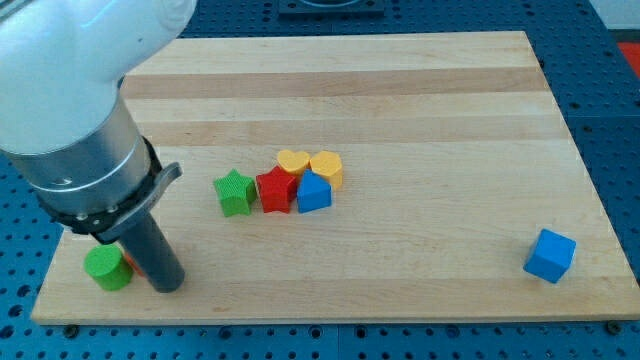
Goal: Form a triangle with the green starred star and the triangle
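Observation:
The green star [234, 192] lies left of the board's middle. It touches a red star [276, 190] on its right. A blue block with a pointed top [313, 192], possibly the triangle, sits against the red star's right side. My tip [169, 286] rests on the board near the view's bottom left, well below and left of the green star. A round green block [107, 268] lies just left of the rod, with a sliver of a red block [127, 261] showing between them, mostly hidden.
Two yellow blocks, a heart [292, 161] and another [327, 167], sit just above the red star and the blue block. A blue cube [550, 255] lies near the bottom right of the wooden board [400, 90]. The arm's bulky body [70, 120] covers the upper left.

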`<action>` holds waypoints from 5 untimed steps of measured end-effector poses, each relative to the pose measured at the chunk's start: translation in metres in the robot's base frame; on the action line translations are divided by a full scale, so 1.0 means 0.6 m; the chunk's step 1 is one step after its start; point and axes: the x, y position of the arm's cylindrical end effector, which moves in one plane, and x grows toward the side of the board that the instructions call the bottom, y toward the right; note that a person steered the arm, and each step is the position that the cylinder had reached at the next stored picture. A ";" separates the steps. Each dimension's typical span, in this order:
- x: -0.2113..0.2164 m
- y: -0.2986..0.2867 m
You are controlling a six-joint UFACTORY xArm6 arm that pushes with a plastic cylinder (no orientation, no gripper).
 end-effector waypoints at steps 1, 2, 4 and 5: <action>0.000 -0.012; 0.000 0.003; 0.000 0.192; 0.000 0.276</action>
